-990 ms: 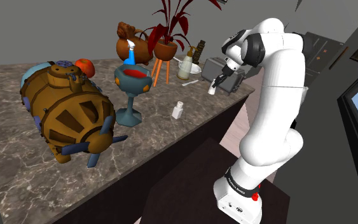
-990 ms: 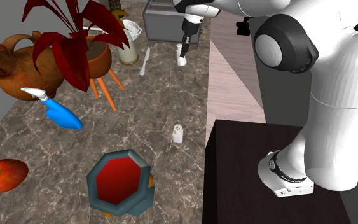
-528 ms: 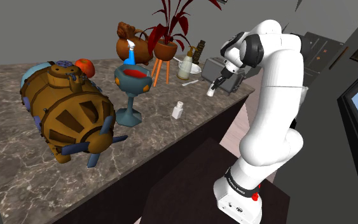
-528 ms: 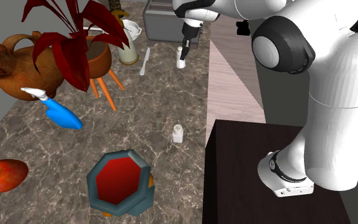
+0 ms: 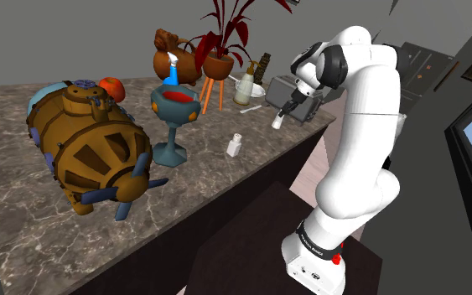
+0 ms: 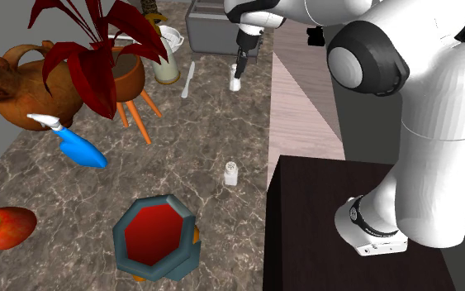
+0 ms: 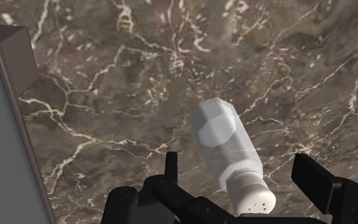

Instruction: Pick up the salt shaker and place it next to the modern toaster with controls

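A small white salt shaker (image 7: 225, 149) with a holed cap sits between my black fingers, tilted, and neither finger touches it. My gripper (image 7: 236, 160) is open. In the shoulder view the shaker (image 5: 277, 122) is just under the gripper (image 5: 285, 110), at the marble counter (image 5: 209, 172) close beside the grey toaster (image 5: 295, 87). From the second exterior view, the shaker (image 6: 236, 83) is below the gripper (image 6: 240, 64), in front of the toaster (image 6: 210, 25). The toaster's grey side (image 7: 6, 140) stands next to the fingers.
A second small white shaker (image 5: 235, 146) stands mid-counter near the front edge. A teal goblet (image 5: 172, 117), a wooden barrel model (image 5: 87, 142), a red-leaved plant (image 5: 220, 50), a brown jug (image 5: 168, 57), a cream bottle (image 5: 246, 84) and a white utensil (image 6: 187, 78) crowd the counter.
The fingers have opened and let go of the shaker, which has shifted slightly down at the counter beside the toaster. The arm has hardly moved.
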Available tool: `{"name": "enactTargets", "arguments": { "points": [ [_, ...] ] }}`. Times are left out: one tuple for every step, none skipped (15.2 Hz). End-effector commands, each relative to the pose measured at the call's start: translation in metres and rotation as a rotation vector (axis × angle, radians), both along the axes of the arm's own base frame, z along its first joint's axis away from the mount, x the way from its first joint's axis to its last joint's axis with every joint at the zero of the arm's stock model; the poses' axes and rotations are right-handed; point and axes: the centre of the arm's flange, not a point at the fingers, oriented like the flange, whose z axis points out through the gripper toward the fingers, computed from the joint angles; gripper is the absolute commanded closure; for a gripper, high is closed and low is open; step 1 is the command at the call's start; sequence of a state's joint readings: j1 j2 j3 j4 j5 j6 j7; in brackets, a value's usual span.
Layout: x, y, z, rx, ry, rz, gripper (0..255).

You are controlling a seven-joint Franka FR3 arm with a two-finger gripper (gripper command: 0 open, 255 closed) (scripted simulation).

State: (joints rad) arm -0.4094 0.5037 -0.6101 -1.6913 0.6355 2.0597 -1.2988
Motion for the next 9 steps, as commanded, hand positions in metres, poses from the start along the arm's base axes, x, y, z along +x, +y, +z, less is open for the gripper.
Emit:
{"name": "enactTargets", "arguments": {
  "points": [
    [-0.003,-0.002,0.013,0.0,0.0,0.0,0],
    [-0.006,-0.003,0.025,0.0,0.0,0.0,0],
    [-0.009,-0.005,0.038,0.0,0.0,0.0,0],
    [-0.012,-0.006,0.048,0.0,0.0,0.0,0],
    [-0.012,-0.006,0.048,0.0,0.0,0.0,0],
    [-0.012,-0.006,0.048,0.0,0.0,0.0,0],
    [-0.012,-0.006,0.048,0.0,0.0,0.0,0],
    [-0.012,-0.006,0.048,0.0,0.0,0.0,0],
    [-0.012,-0.006,0.048,0.0,0.0,0.0,0]
  ]
}}
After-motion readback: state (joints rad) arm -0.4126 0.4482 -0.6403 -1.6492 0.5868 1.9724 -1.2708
